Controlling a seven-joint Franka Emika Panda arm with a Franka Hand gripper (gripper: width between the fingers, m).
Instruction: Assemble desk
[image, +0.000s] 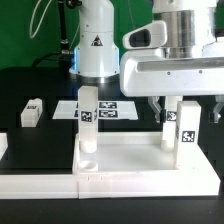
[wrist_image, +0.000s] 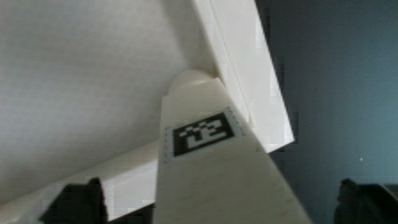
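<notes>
Currently tool (image: 187, 108) spread wide, straddling upright leg (image: 186, 128) on desk top (image: 140, 165), gripping nothing. Second leg (image: 88, 122) stands at far corner; spare leg (image: 32, 112) lies on worktop (image: 45, 135). Risk: off-centre closing, one finger hits first, tilts leg.

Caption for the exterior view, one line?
Open claw straddles an upright leg on the desk top; second leg stands nearby.

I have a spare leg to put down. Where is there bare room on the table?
Free: black table between the lying leg and the low white strip; the desk top between the free-standing leg and the leg under the gripper. Crowded: around that leg, straddled by open jaws, and near the marker board.
</notes>
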